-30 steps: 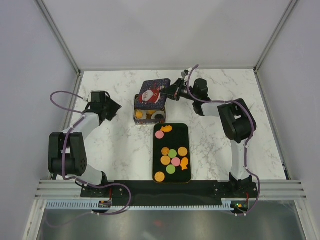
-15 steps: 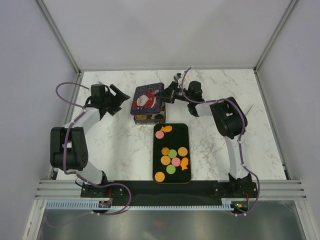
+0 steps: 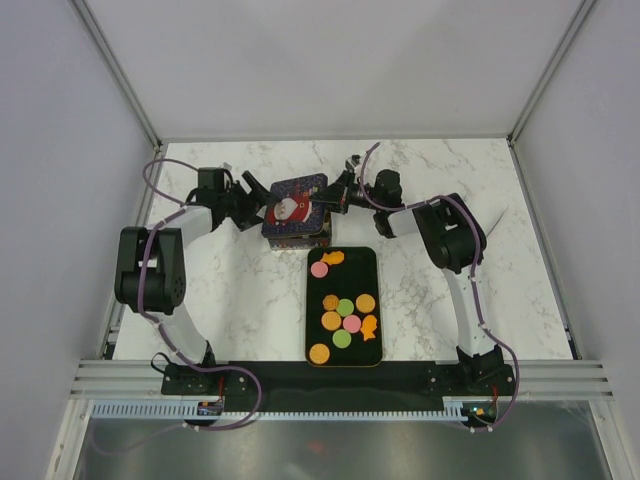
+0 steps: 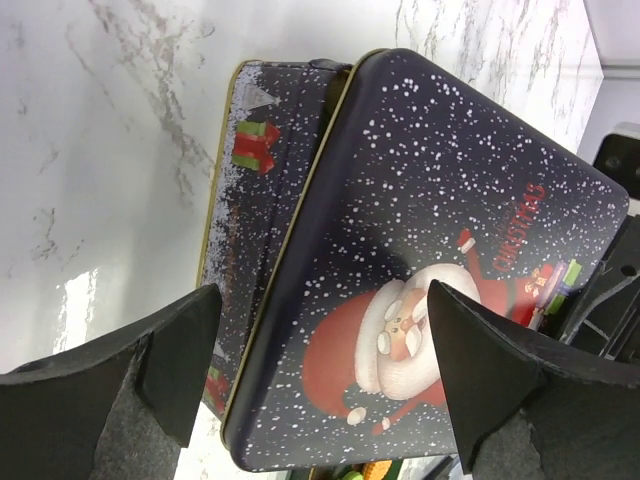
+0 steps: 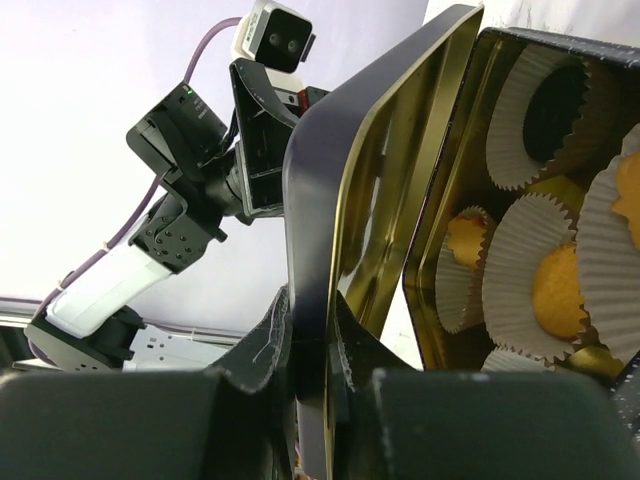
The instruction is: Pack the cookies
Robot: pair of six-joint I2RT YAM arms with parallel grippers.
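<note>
We see the cookies (image 3: 343, 305) lying on a black tray (image 3: 356, 278) on the marble table (image 3: 230, 290), in front of the tin (image 3: 300, 236) and well apart from both arms; they are orange, pink and green, mostly round, with two orange fish shapes among them; none is held

The right gripper (image 3: 335, 197) is clamped on the rim of the Santa lid (image 3: 293, 203); its wrist view shows the fingers (image 5: 262, 350) pinched together on the lid's dark edge, the lid (image 5: 345, 190) tilted up on that side and its gold inside facing the open tin (image 5: 470, 110); inside the tin sit white paper cups (image 5: 520, 265), several with an orange piece in them

The left gripper (image 3: 254, 203) has its jaws spread wide at the lid's opposite edge; from its wrist we see the two dark fingers (image 4: 180, 350) standing apart with the lid (image 4: 430, 230) between and beyond them, the tin's side (image 4: 248, 200) showing beneath; we cannot tell whether either finger touches the lid
</note>
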